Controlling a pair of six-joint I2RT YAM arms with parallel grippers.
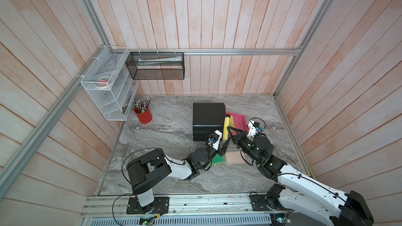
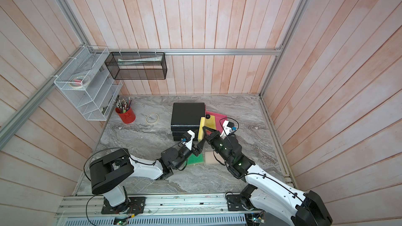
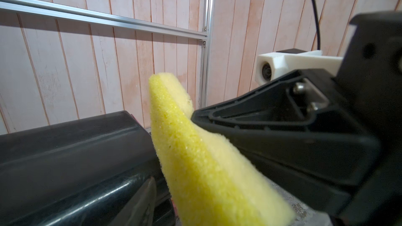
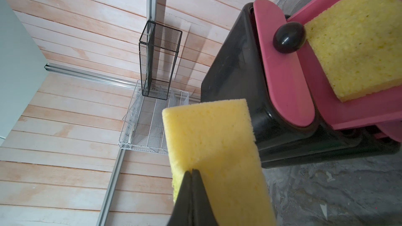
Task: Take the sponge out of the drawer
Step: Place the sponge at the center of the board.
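Sponges, four: yellow (image 4: 213,140) pinched in right hand (image 4: 192,171), another (image 4: 356,40) in drawer (image 4: 282,79), green (image 1: 218,159) and pale (image 1: 233,158) on table (image 1: 163,144); left hand (image 1: 225,146), cannot tell

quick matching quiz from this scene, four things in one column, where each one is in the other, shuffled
1. upright yellow sponge
2. flat yellow sponge
3. green sponge
4. tape roll

a. on the table near the red cup
b. in the open pink drawer
c. pinched by the right gripper
d. on the table, partly under the left arm

Pairs: 1-c, 2-b, 3-d, 4-a
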